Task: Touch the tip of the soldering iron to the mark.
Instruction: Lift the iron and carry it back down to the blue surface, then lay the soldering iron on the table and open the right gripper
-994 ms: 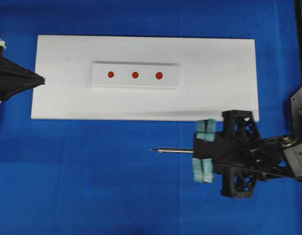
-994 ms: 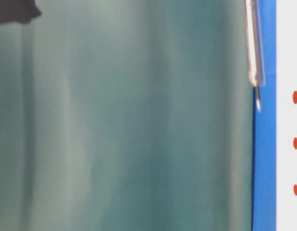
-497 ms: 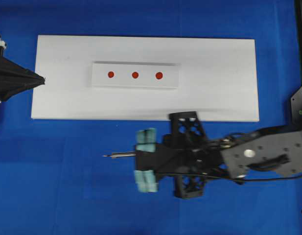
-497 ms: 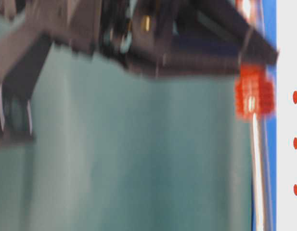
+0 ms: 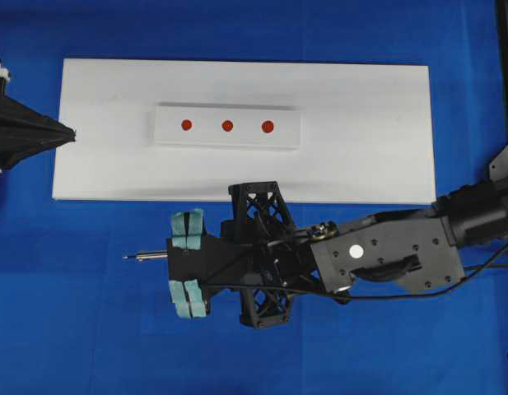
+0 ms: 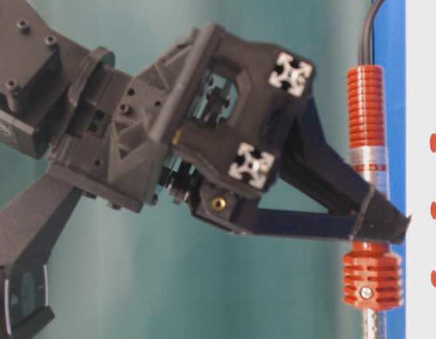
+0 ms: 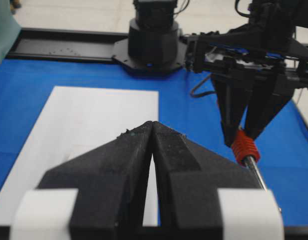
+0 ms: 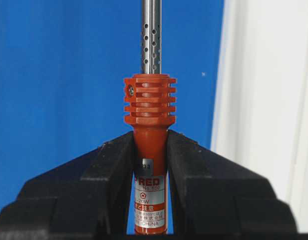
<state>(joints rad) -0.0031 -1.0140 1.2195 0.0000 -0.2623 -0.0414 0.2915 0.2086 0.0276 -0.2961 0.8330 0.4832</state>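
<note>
The orange-red ribbed handle of the silver-shafted soldering iron (image 8: pixel 150 150) is clamped by the right end effector (image 8: pixel 150 165); the left end effector (image 7: pixel 152 145) is pressed together.

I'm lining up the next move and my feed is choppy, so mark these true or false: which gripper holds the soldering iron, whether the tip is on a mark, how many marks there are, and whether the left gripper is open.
1. The right gripper holds the soldering iron by its orange-red handle. True.
2. The iron's tip rests on a red mark. False: it is over the blue table, off the white board.
3. The raised white strip carries three red marks. True.
4. The left gripper is wide open. False: its jaws are shut and empty.
</note>
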